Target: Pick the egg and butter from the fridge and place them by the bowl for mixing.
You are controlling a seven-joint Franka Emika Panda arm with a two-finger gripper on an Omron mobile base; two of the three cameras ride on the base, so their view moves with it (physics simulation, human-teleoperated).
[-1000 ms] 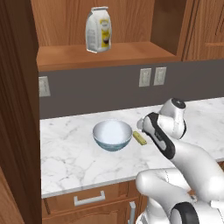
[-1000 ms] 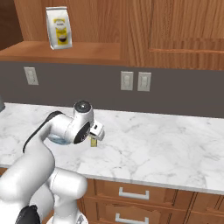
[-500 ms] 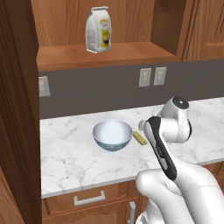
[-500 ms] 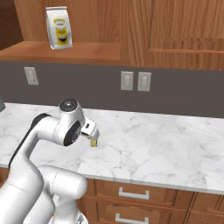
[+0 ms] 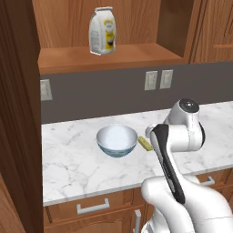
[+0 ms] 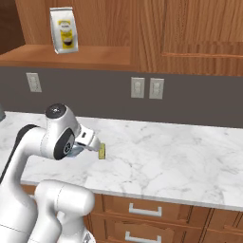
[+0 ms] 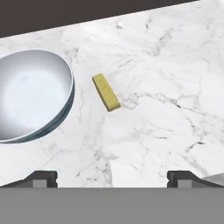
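Yellow butter (image 7: 106, 92) — one; bowl (image 7: 30, 94) — one

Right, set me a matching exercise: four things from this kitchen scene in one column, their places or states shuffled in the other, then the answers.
Things:
1. pale-yellow rectangular butter stick
2. round blue-grey bowl with white inside
3. white-and-yellow paper bag
4. dark two-finger end effector

Places or states:
A. upright on the wooden shelf
B. open, above the white marble counter
C. flat on the counter, beside the bowl, apart from it
D. empty, on the counter

Pairs: 1-C, 2-D, 3-A, 4-B
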